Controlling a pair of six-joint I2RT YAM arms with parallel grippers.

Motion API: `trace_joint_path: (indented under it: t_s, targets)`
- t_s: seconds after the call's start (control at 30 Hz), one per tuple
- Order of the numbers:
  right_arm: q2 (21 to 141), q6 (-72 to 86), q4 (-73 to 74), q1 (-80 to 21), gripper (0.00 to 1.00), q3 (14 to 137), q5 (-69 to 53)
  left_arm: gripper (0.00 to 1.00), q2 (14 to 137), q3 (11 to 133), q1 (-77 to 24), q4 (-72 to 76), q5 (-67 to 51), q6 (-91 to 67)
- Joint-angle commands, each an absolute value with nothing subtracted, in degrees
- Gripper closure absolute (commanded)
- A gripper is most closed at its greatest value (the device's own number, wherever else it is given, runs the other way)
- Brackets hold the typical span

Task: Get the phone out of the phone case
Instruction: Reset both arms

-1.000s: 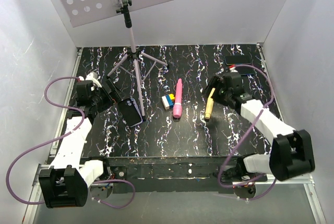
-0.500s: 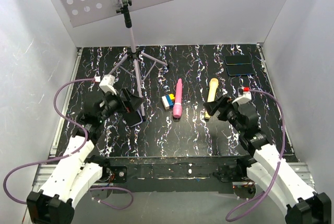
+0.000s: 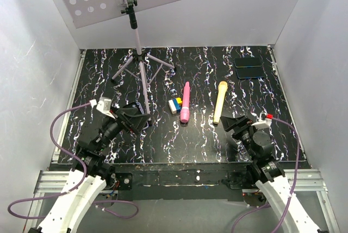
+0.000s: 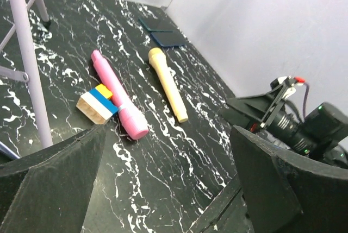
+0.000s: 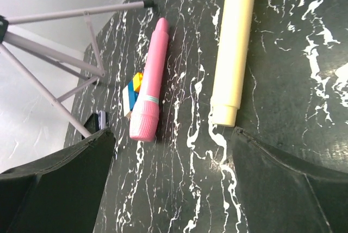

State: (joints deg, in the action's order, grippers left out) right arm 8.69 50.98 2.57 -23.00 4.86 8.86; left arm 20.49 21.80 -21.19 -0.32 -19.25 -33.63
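The phone case shows in the right wrist view as a thin lavender edge by a tripod leg, with the dark phone still inside it. In the top view both are almost entirely hidden under my left gripper, which is open and empty high above them. The left wrist view shows only an edge of them at its left border; my left gripper has its jaws wide apart over bare table. My right gripper is open and empty near the front right, also seen in its own view.
A pink cylinder, a pale yellow cylinder and a small coloured block lie mid-table. A tripod stand rises at the back left. Two dark flat slabs lie at the back right corner.
Both arms have drawn back toward the near edge. The right gripper left the yellow cylinder's side for the front right. The left gripper now covers the cased phone.
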Motion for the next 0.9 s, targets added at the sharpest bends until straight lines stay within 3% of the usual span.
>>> trace_joint_path:
  t_s: [0.0,0.23,0.87]
  targets:
    - [-2.5,53.7,4.8,-23.1,0.07,1.5,13.8,0.02,17.3,20.7,-21.5,2.4,-16.3,-35.3]
    - [-10.8,55.5,14.5,-23.1,0.02,2.9,20.8,0.02,18.7,20.7,-21.5,3.2,-15.4,-37.0]
    - [-6.5,59.9,18.1,-23.0,0.02,4.7,24.3,0.02,21.6,21.4,-21.5,5.3,-14.4,-37.2]
